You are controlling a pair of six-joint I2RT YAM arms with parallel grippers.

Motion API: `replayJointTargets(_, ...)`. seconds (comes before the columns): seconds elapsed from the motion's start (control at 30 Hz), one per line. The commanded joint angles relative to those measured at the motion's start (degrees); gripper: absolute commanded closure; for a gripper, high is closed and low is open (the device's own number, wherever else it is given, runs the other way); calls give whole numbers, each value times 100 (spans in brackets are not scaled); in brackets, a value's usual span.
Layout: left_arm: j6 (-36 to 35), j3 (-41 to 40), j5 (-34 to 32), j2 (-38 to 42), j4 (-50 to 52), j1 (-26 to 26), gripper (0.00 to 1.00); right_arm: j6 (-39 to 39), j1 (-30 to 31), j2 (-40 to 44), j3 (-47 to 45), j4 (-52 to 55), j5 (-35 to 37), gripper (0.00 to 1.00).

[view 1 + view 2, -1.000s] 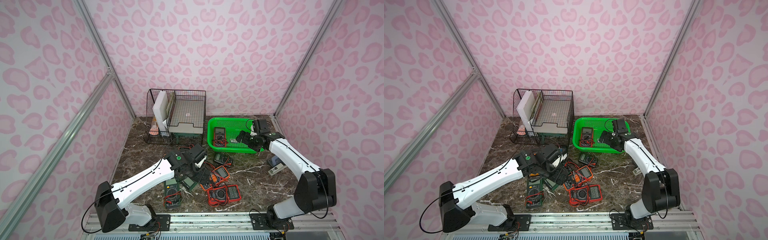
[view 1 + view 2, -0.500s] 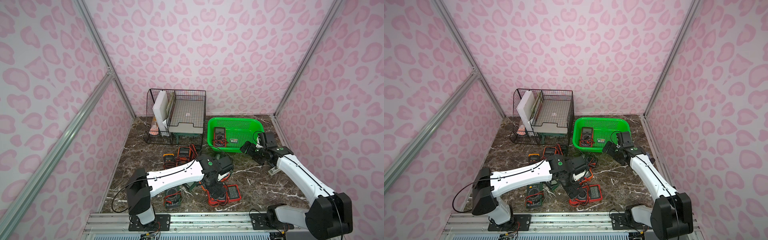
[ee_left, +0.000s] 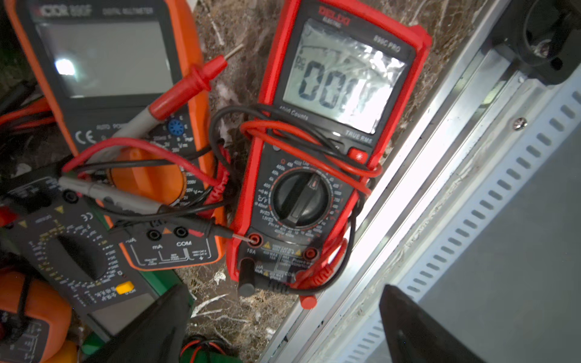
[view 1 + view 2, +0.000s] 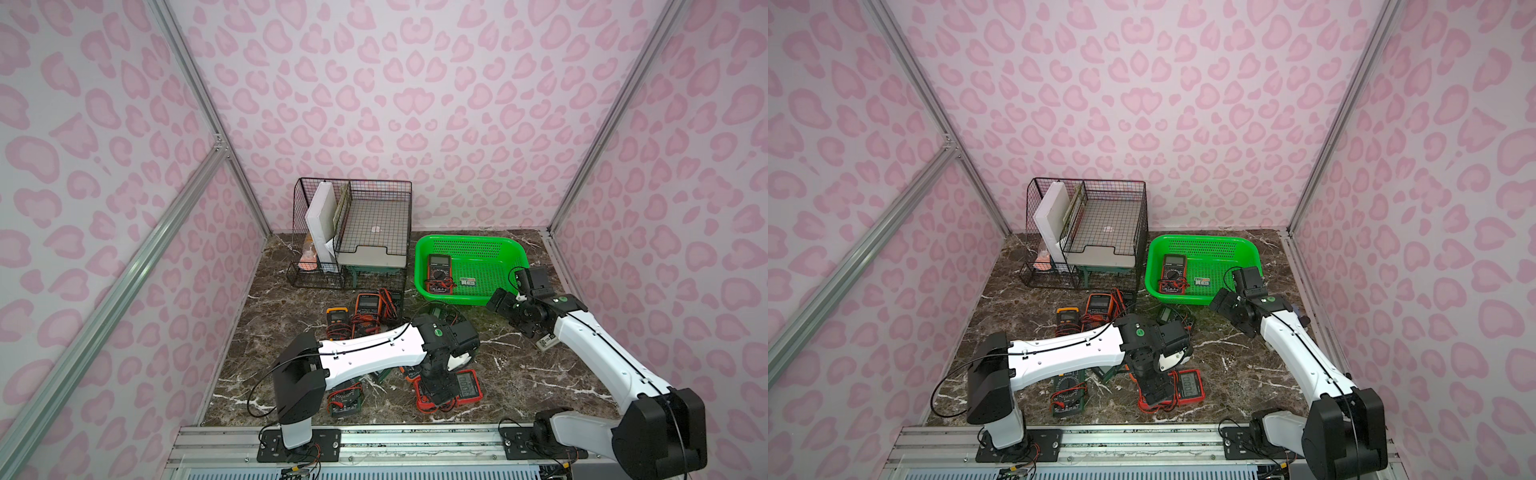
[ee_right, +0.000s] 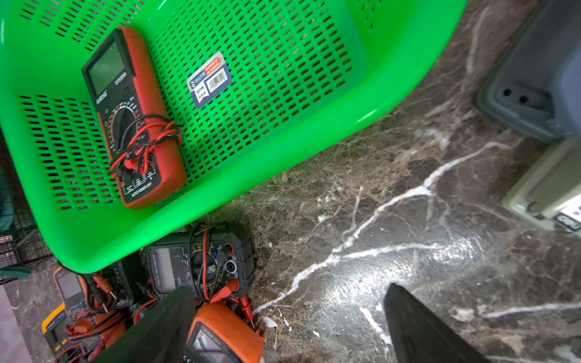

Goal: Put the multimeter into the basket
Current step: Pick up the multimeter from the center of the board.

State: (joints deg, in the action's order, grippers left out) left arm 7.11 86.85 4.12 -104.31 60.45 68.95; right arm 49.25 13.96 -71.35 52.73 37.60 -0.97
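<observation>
1. The red multimeter (image 3: 314, 151) lies flat at the front edge of the tabletop (image 4: 519, 374). Its long axis runs along that edge, and its leads are wound round its middle.
2. The left gripper (image 3: 283, 327) hangs directly over it, fingers (image 3: 151, 330) spread wide and empty. In the left wrist view the gap sits across the meter's width, with the socket end nearest the tips.
3. The right gripper (image 5: 283, 327), likewise spread and empty, is over bare marble by the green basket (image 5: 267, 163), well apart from that meter. The left arm is clearly the nearer one.
4. Room is tight. The aluminium rail (image 3: 408, 188) runs just beside one long side and an orange multimeter (image 3: 125, 125) lies beside the other. A black probe (image 3: 201, 224) reaches the socket end.
5. The basket sits at the back right of the tabletop, with a second red multimeter (image 4: 439, 270) already inside.
</observation>
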Motion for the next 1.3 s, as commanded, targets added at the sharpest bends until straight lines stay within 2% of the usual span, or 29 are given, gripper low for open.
replayJointTargets(0.0,-258,123,115,-152,-85,12,1,36,-14,-47,8,167,243,1)
replayJointTargets(0.7,-514,170,373,-693,-350,70,2,-21,-298,-210,-25,280,359,1)
replayJointTargets(1.0,-492,-105,474,-825,-588,90,1,-89,-446,-221,-53,344,398,1)
replayJointTargets(1.27,-407,-194,321,-1095,-857,100,2,-133,-503,-191,-42,353,393,1)
